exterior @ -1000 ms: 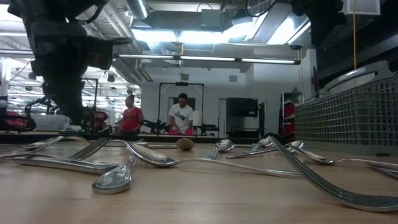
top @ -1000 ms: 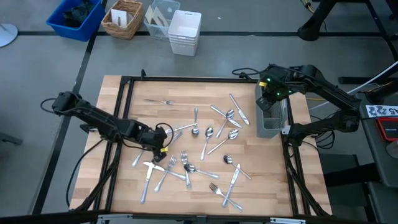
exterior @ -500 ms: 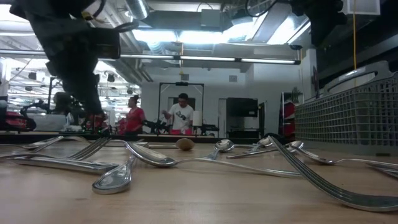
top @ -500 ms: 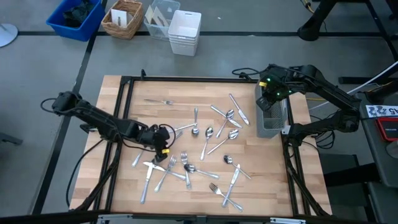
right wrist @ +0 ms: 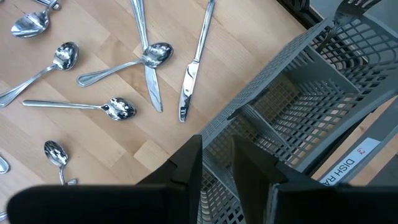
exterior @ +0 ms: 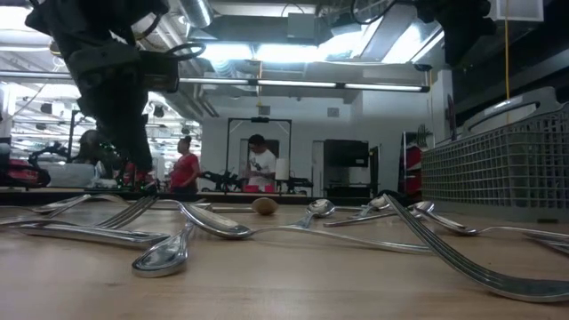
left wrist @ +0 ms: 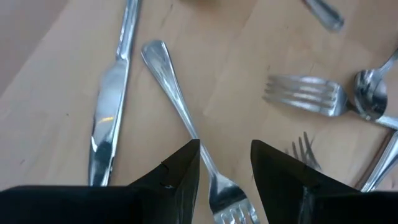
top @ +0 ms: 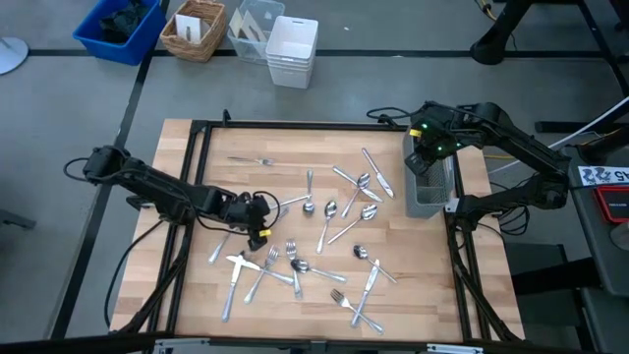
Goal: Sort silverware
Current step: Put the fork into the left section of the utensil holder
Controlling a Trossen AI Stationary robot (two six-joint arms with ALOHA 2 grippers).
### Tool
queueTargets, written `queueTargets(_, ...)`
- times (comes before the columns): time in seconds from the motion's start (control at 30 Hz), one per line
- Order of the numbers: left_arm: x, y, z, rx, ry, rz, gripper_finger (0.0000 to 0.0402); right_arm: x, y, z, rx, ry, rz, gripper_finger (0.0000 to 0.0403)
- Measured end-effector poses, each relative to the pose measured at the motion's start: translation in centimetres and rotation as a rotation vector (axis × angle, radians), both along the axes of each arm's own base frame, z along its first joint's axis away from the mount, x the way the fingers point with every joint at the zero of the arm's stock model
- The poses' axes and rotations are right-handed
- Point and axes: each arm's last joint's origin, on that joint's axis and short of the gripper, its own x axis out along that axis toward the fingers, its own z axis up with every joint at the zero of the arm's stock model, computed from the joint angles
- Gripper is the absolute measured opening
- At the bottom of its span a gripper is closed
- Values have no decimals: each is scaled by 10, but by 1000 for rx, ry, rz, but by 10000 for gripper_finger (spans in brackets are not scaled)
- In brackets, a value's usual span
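Pick approach: fork targeted

The left gripper, jaws apart and empty, is positioned over a fork at lower centre; lowering and closing are required next.

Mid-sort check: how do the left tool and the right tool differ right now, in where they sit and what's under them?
The left tool sits low among the loose cutlery, while the right tool hangs above the grey mesh plastic caddy at the table's right edge. The left tool straddles a shiny silver metal fork; the right tool has only caddy compartments beneath it. The left tool's gap looks wider than the right tool's. Both are open and hold nothing.
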Motion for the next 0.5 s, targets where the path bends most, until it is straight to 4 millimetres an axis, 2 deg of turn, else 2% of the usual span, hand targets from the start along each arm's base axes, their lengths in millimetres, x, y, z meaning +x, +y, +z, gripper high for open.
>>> queueTargets(0.5, 9, -1, -31, 36, 149, -41, 135, 0, 0, 0, 0, 0, 0, 88)
